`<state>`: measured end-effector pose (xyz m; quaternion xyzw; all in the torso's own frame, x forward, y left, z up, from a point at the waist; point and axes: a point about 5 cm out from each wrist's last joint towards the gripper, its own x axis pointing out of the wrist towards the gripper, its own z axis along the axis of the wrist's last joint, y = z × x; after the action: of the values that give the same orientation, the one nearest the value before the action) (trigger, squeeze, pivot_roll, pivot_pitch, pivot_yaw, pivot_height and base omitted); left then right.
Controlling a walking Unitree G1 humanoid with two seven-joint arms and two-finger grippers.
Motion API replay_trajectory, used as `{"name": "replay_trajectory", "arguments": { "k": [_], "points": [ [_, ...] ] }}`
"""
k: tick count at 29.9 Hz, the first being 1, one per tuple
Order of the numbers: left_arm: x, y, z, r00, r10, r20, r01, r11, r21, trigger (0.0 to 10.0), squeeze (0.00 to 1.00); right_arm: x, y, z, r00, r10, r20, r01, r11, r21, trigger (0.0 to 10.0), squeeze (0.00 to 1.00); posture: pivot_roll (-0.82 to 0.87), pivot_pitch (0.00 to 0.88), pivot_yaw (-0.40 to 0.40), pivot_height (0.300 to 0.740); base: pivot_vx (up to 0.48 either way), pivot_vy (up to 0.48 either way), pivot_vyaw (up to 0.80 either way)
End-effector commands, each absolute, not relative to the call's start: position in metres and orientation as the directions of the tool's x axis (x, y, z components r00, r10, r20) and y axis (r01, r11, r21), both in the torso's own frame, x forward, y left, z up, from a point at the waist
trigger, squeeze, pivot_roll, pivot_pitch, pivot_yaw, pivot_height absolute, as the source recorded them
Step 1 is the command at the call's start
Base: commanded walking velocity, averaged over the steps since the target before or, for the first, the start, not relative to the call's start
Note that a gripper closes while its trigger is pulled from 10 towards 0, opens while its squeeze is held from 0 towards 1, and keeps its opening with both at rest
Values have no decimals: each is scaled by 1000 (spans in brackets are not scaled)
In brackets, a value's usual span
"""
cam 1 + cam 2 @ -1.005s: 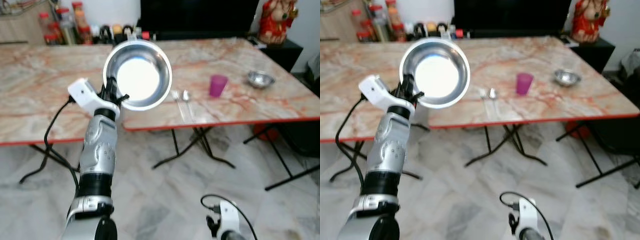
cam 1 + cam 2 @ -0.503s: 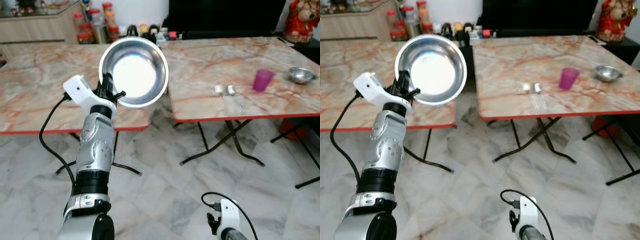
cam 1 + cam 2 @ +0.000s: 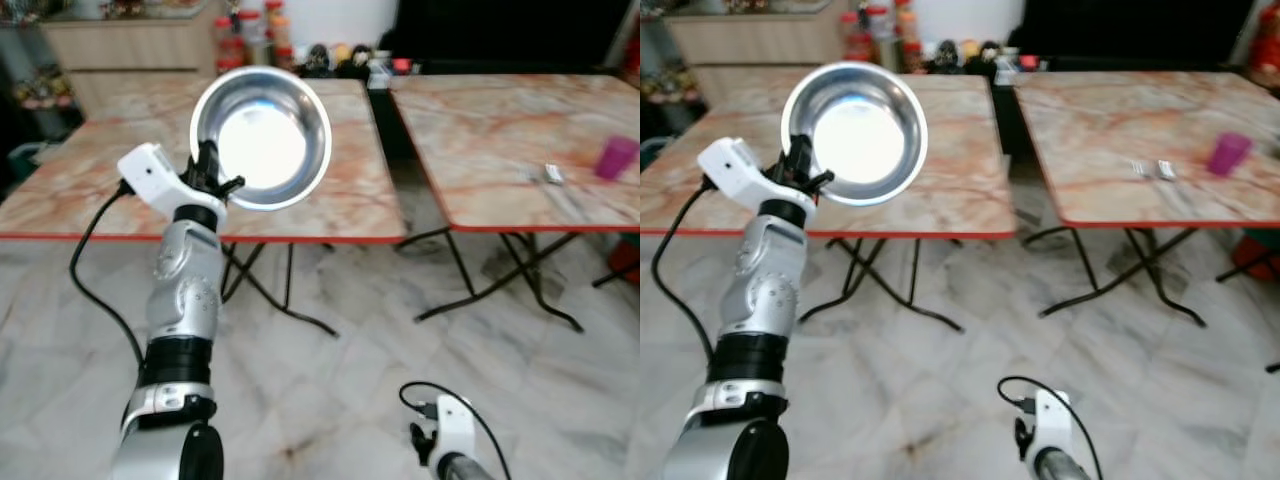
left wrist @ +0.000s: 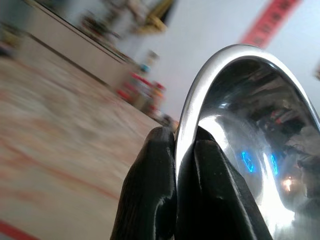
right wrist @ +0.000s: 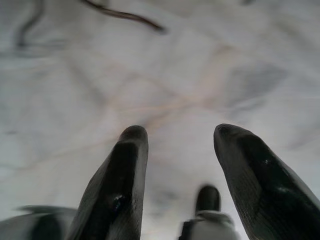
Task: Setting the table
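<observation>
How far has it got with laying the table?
Partly done: a purple cup and cutlery already lie on the right-hand table. In hand: the left gripper is pinching the rim of a steel bowl, held up in the air. Left: that bowl is not yet set down. The right gripper hangs open over the floor.

2 head eyes forward-down on the same tables [image 3: 300, 200]; wrist cameras close along their own jaws.

Jars [image 3: 245, 25], perhaps, beyond marble floor [image 3: 330, 380].
</observation>
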<state>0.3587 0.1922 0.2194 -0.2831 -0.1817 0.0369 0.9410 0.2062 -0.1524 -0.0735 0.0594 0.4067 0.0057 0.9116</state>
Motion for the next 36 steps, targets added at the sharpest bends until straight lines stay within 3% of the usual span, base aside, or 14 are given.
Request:
{"name": "replay_trajectory", "arguments": {
  "k": [1, 12, 25, 36],
  "points": [
    [361, 179, 230, 923, 142, 358, 85, 832, -548, 10000, 0, 205, -164, -74, 668, 30, -744, 58, 994, 92, 10000, 0, 35, 0, -5, 740, 0, 480, 0],
    [360, 180, 232, 919, 143, 368, 88, 835, -543, 10000, 0, 204, -164, -74, 666, 34, -746, 49, 995, 89, 10000, 0, 42, 0, -12, 740, 0, 480, 0],
    [361, 180, 230, 925, 140, 353, 58, 867, -494, 10000, 0, 207, -163, -72, 674, 31, -738, 55, 994, 92, 10000, 0, 40, 0, -11, 740, 0, 0, 0],
    [360, 175, 232, 922, 125, 368, 70, 878, -473, 10000, 0, 208, -163, -72, 676, 28, -736, 56, 994, 89, 10000, 0, 41, 0, -11, 740, 370, 0, 0]
  ]
}}
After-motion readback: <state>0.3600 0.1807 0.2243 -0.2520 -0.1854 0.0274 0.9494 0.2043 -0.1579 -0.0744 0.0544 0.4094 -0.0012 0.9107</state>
